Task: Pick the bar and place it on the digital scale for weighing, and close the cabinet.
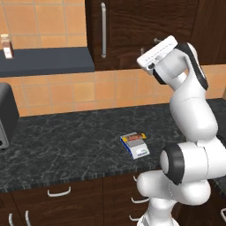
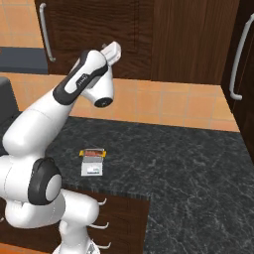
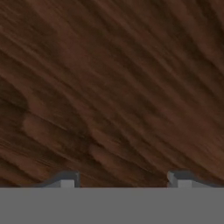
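One small flat yellow, brown and red wrapped bar (image 1: 134, 137) lies on top of one flat grey digital scale with blue edging (image 1: 138, 149) on the black marble-patterned counter (image 1: 66, 141). The left base view alone shows one small jar (image 1: 6, 46) on a dark shelf. In the hand view, the two-finger gripper (image 3: 122, 180) faces the dark brown wooden wall cabinet (image 3: 113, 87) closely, tips spread apart with nothing between.

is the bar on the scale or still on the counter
On the scale: the bar lies across the back of the digital scale, on its top.
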